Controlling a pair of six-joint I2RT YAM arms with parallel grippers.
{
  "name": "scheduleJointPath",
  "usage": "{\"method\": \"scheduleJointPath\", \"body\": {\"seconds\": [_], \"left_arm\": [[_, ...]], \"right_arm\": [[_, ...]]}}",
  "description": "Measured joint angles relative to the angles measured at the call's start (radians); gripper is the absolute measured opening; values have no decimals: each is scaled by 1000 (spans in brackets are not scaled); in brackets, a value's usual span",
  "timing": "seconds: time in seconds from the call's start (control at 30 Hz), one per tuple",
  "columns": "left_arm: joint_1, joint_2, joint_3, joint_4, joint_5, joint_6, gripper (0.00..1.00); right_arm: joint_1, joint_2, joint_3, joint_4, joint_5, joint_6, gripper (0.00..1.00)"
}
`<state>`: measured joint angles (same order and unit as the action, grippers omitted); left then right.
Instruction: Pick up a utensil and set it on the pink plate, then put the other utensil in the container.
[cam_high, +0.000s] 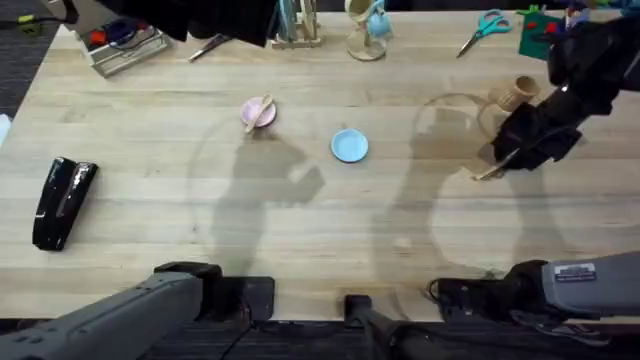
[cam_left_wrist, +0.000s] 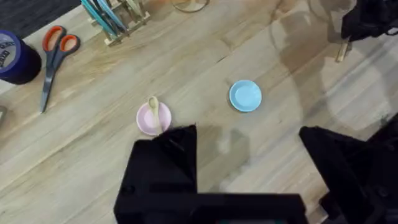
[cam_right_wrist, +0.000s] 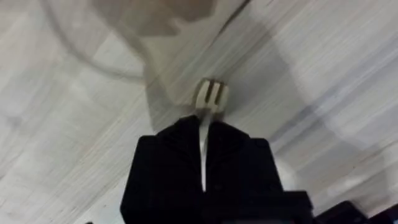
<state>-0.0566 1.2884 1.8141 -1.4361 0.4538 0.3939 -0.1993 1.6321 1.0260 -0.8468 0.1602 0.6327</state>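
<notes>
Tabletop (cam_high: 300, 230): spoon (cam_high: 262, 110) on pink plate (cam_high: 257, 114)

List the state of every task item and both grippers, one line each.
wooden spoon: lying across the pink plate.
pink plate: on the table, spoon on it.
wooden fork: clamped, tines sticking out past the fingers.
ribbed cup: standing on the table, beside the right gripper.
right gripper: shut on the fork.
left gripper: open, holding nothing.

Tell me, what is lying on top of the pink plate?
A wooden spoon lies across the pink plate, its bowl on the plate and its handle past the rim. The plate surface under the spoon is covered.
</notes>
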Motion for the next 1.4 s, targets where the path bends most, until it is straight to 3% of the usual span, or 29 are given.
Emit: {"method": "scheduleJointPath", "body": {"seconds": [0.17,0.37,0.47,0.5,0.73,0.87,1.13,1.4], "left_arm": [[0,0,0,0,0,0,993],[0,0,0,0,0,0,993],[0,0,0,0,0,0,993],[0,0,0,0,0,0,993],[0,0,0,0,0,0,993],[0,0,0,0,0,0,993],[0,0,0,0,0,0,994],[0,0,0,0,0,0,993]], "right_arm": [[7,-19,31,-12,1,-36,31],[26,-133,33,-31,41,-56,31],[36,-195,37,-40,86,-78,31],[55,-251,54,-49,151,-117,31],[120,-315,91,-42,310,-186,31],[179,-330,92,-21,456,-205,31],[261,-330,92,126,575,-255,31],[310,-330,92,232,593,-372,31]]}}
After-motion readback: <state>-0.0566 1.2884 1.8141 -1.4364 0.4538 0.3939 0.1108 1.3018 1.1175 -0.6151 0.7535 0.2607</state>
